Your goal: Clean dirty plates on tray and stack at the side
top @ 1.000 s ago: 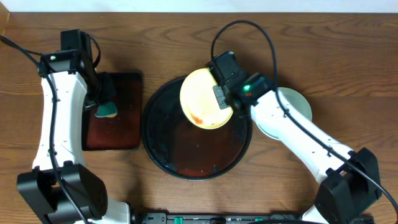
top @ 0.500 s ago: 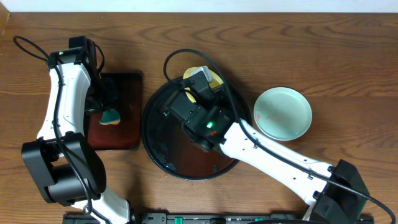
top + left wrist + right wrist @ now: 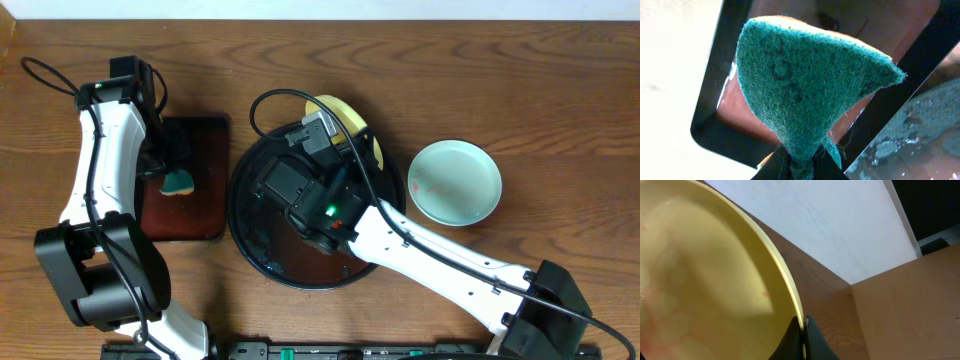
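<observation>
1. Nearest me, the round black tray (image 3: 243, 235) sits mid-table. Its glossy floor looks wet, and the right arm is stretched across it.
2. Just to its right, on the wooden table (image 3: 520, 80), one pale blue-green plate (image 3: 455, 182) lies flat, apart from the tray. There are faint reddish marks near its left rim.
3. About level with it on the left, the left gripper (image 3: 800, 169) is clenched on a green sponge (image 3: 805, 90), pinching it around its middle. The sponge hangs over the smaller rectangular tray (image 3: 205, 205).
4. Farthest back, at the round tray's far rim, the right gripper (image 3: 802, 330) is clamped on the edge of the pale yellow plate (image 3: 700, 280). The plate is held steeply tilted, with faint reddish smears on its face. I cannot tell whether its lower edge touches the tray.
</observation>
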Robot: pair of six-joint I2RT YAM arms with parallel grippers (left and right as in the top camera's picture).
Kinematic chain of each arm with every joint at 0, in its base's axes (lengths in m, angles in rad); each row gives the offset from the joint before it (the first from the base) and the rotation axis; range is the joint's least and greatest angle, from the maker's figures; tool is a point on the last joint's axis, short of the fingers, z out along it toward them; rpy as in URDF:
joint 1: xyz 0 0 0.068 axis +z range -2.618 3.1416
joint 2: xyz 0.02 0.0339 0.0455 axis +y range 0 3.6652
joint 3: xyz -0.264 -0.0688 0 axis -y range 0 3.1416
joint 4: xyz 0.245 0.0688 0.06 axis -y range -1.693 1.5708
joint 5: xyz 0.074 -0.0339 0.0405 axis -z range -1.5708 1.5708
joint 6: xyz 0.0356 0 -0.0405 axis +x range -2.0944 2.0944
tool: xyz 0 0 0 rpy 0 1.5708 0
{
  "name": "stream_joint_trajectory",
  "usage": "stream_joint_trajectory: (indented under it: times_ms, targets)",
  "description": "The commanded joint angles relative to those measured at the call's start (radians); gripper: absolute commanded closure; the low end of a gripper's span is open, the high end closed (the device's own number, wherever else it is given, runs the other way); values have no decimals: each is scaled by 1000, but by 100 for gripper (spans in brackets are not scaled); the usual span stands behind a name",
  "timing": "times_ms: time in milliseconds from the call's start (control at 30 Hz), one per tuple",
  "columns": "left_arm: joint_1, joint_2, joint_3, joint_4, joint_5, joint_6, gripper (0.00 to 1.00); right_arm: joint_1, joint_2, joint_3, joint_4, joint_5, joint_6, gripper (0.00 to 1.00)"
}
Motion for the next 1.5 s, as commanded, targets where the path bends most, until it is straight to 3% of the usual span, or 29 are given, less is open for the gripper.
stream_joint_trajectory:
  times_ms: [0,100,167,333,433,600,800,1200,1467]
  targets:
    - [2,10,-15,24,2,6,85,6,-8,4,-2,51,2,99]
    - [2,10,-15,46,2,6,83,6,-8,4,0,51,2,99]
    - [2,10,-15,53,2,6,73,6,-8,4,0,51,2,99]
    - [2,10,-15,54,1,6,36,6,-8,4,2,51,2,99]
    - [2,10,-15,54,2,6,27,8,-8,4,6,51,2,99]
    - [2,10,-15,55,1,6,25,22,-8,4,8,92,2,99]
    - [2,10,-15,55,1,6,25,68,-8,4,77,277,2,99]
    - [2,10,-15,55,1,6,24,76,-15,4,72,235,9,99]
    - [2,3,-14,39,2,6,24,72,-35,4,44,9,8,99]
